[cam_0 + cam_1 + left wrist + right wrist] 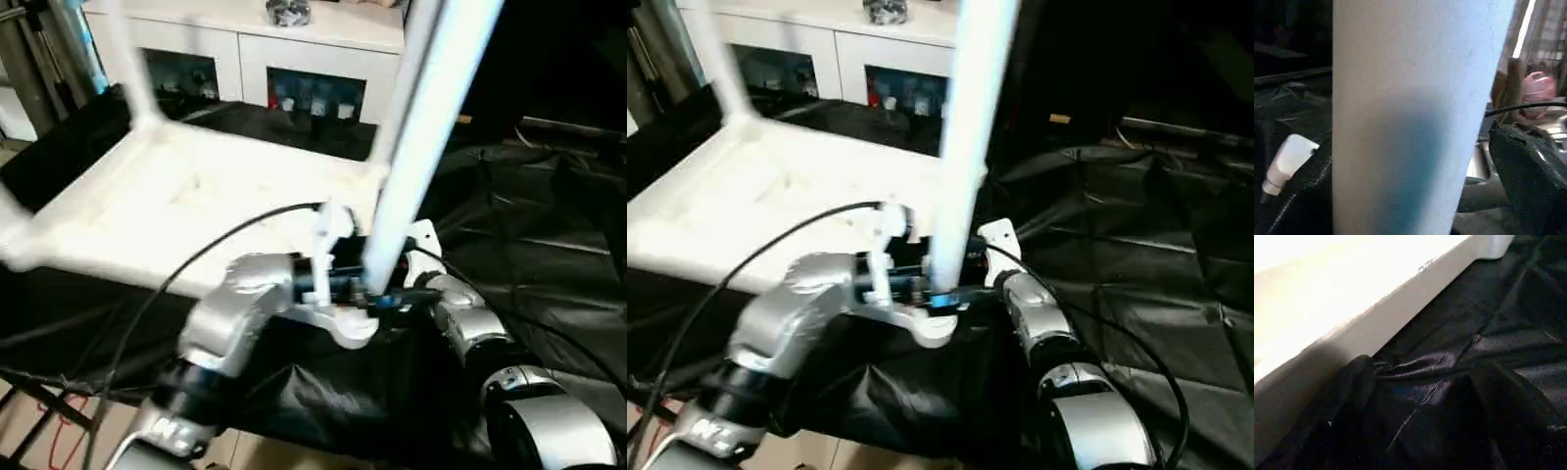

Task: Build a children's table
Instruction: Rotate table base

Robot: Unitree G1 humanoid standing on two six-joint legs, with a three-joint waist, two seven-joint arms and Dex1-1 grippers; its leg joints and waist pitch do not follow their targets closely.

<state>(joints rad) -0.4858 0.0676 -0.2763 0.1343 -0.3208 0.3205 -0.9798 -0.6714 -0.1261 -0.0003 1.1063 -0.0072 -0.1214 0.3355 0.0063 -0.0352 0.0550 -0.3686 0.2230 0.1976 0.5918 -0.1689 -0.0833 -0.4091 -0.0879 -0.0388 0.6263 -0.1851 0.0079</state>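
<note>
Left eye view: upturned top (186, 211) lies on the black-draped desk, a leg (416, 147) upright at its near corner between 2 hands — both spread, neither visibly gripping — seating comes next.

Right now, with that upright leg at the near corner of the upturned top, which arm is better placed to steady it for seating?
Left, probably. The left gripper is right against the leg near its base, and its wrist view looks straight at the tube. The right wrist view faces the tabletop edge and black cloth instead.
</note>
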